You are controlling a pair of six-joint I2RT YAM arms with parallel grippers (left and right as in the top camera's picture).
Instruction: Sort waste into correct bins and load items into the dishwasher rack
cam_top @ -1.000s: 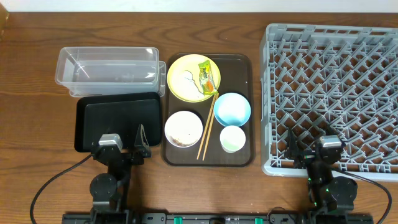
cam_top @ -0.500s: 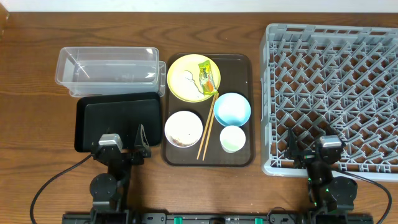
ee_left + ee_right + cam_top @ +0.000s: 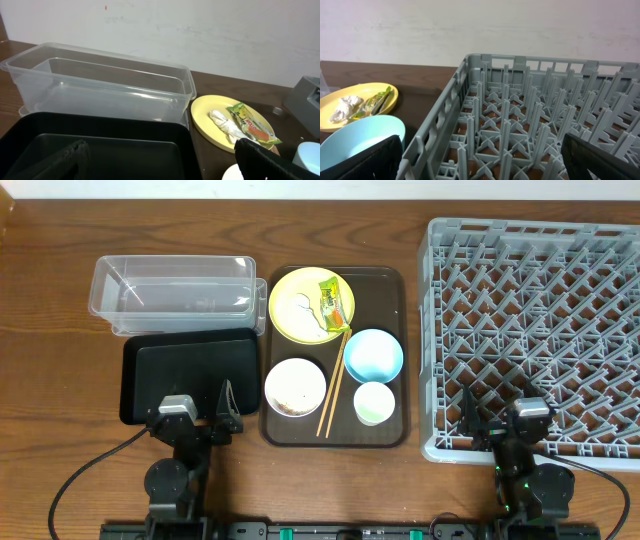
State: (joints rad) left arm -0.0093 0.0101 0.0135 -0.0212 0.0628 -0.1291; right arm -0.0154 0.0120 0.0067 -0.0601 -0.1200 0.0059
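Observation:
A yellow plate (image 3: 291, 318) on the brown serving tray holds the yellow-green wrapper (image 3: 334, 302) and the white scrap (image 3: 307, 310); both also show in the left wrist view. A white bowl (image 3: 295, 387) with rice grains, a blue bowl (image 3: 373, 354), a pale cup (image 3: 374, 403) and the chopsticks (image 3: 333, 385) lie beside it. The clear tub (image 3: 172, 290) and the black tray (image 3: 190, 375) are on the left, the grey rack (image 3: 540, 330) on the right. My left gripper (image 3: 198, 408) is open and empty over the black tray's front edge. My right gripper (image 3: 505, 422) is open and empty over the rack's front left corner.
The dark brown serving tray (image 3: 385, 435) stands between the black tray and the rack. Black cables run from both grippers outward toward the table's front corners. A pale wall stands behind the table.

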